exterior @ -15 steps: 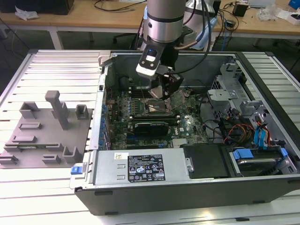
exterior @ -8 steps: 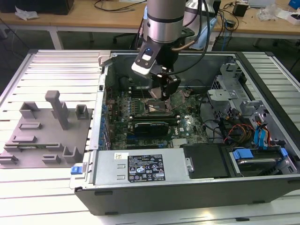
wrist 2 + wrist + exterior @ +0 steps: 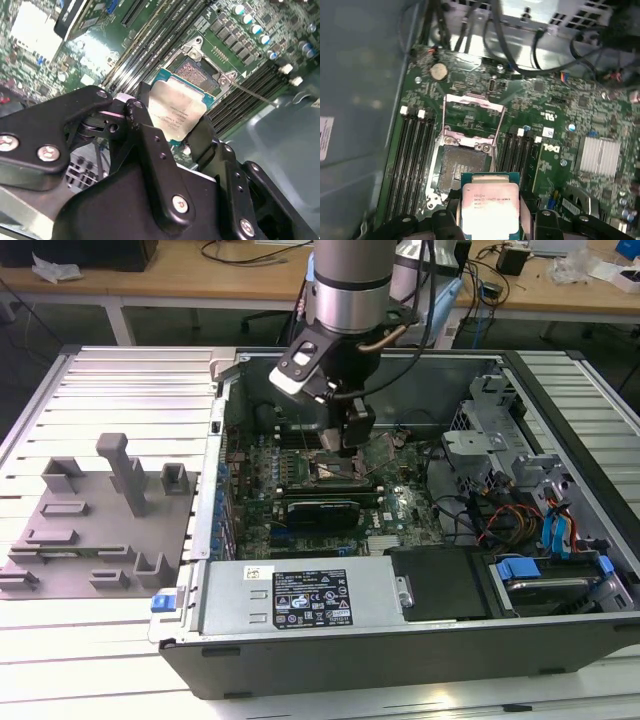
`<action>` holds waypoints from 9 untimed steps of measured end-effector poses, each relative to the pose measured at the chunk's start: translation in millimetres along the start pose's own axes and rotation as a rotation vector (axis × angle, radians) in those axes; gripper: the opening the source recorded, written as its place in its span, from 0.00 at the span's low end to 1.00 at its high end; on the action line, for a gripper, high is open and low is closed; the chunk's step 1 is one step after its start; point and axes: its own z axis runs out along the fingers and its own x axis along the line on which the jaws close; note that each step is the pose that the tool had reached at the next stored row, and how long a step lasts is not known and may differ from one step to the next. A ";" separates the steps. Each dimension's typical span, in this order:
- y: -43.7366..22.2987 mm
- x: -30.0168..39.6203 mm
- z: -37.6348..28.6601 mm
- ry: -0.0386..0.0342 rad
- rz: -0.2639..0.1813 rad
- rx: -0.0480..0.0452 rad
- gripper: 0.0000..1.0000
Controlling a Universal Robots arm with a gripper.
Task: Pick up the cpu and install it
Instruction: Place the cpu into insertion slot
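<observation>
We see the open computer case (image 3: 400,658) and its green board (image 3: 402,502), where the socket (image 3: 462,167) lies with its metal frame (image 3: 470,99) swung up and its dark bed bare, memory slots (image 3: 412,150) flanking it. Close above the socket and apart from it, the gripper (image 3: 172,120) has its black fingers (image 3: 144,127) clamped on opposite edges of the cpu (image 3: 177,107), a thin square with a pale silvery top and a teal rim.

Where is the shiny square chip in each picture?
Exterior view: hidden under the gripper, above the socket.
Second wrist view: the cpu is clamped between the fingers, in front of the socket.
First wrist view: the cpu is next to the socket.
Shared landmark: the socket.
</observation>
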 end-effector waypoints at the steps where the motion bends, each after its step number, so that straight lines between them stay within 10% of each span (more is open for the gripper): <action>1: 0.0 0.0 0.3 -0.0011 0.027 0.0006 0.55; 9: 0.0 1.5 4.7 -0.0061 0.137 0.0029 0.55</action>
